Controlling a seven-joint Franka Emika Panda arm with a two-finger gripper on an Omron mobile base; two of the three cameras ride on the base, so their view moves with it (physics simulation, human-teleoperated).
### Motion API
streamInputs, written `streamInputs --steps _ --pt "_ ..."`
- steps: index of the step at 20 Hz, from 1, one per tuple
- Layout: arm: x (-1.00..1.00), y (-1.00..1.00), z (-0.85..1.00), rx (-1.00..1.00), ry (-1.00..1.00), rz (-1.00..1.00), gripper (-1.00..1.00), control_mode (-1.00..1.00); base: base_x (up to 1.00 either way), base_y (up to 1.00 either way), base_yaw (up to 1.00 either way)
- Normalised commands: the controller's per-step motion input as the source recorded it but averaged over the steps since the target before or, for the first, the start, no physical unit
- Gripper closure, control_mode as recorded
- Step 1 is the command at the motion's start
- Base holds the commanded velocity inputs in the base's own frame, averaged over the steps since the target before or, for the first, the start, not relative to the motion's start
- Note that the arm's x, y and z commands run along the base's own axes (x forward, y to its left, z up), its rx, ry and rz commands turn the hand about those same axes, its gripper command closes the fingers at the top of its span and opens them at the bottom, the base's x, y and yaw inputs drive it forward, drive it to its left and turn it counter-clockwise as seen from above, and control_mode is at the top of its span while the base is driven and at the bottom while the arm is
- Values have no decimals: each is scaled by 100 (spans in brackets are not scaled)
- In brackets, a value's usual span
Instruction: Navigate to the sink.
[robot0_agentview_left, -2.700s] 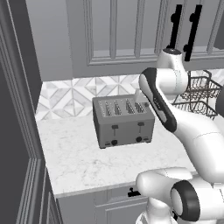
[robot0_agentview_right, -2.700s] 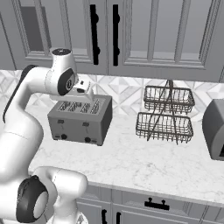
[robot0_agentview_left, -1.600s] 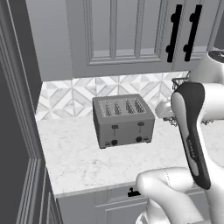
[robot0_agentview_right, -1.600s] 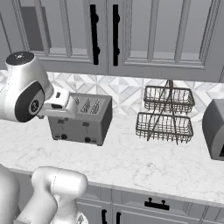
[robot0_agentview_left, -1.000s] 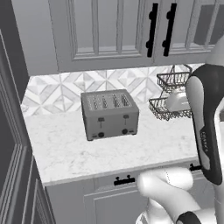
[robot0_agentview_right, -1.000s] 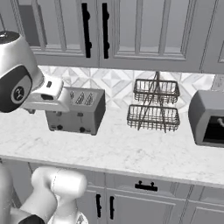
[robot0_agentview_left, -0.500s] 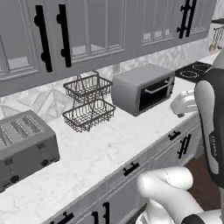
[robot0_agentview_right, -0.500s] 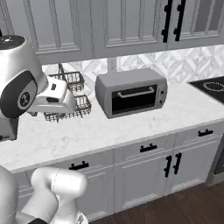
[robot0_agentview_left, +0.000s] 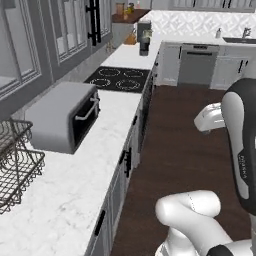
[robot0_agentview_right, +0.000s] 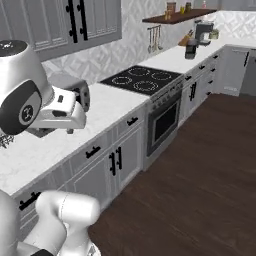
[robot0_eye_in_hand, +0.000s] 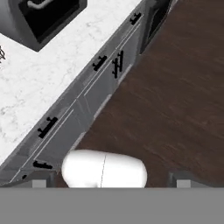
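Note:
Far off on the back counter, at the top right of the left base view, a dark strip with a small grey faucet looks like the sink (robot0_agentview_left: 239, 40). My gripper (robot0_eye_in_hand: 111, 181) hangs over the dark wood floor beside the cabinet fronts. Its fingertips (robot0_eye_in_hand: 41, 180) stand wide apart with nothing between them, so it is open. The white hand (robot0_agentview_right: 56, 114) is held in front of the counter, well short of the black four-ring cooktop (robot0_agentview_right: 142, 80).
A long marble counter (robot0_agentview_left: 75, 185) runs down the left, carrying a wire basket (robot0_agentview_left: 15, 165), a grey toaster oven (robot0_agentview_left: 60, 122) and the cooktop (robot0_agentview_left: 120, 78). A built-in oven (robot0_agentview_right: 162, 125) sits under the cooktop. A dishwasher (robot0_agentview_left: 197, 65) stands on the far wall. Wood floor (robot0_agentview_right: 200, 170) stretches ahead.
The whole picture has swung right along the counter as the base turned. Toaster and basket slid off left; cooktop, floor and far counter came into view. The arm stays folded.

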Motion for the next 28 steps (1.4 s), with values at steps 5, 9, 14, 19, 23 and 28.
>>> streamInputs --steps 5,9,14,19,23,28 --pt "0 0 0 0 0 0 -100 100 0 -3 -96" --pt "0 0 0 0 0 0 -100 100 0 -3 -95" --pt "0 0 0 0 0 0 -100 100 11 -16 -84" --pt "0 0 0 0 0 0 -100 100 100 -3 -3" --pt "0 0 0 0 0 0 -100 100 100 -12 25" --pt "0 0 0 0 0 0 -100 100 100 -33 30"
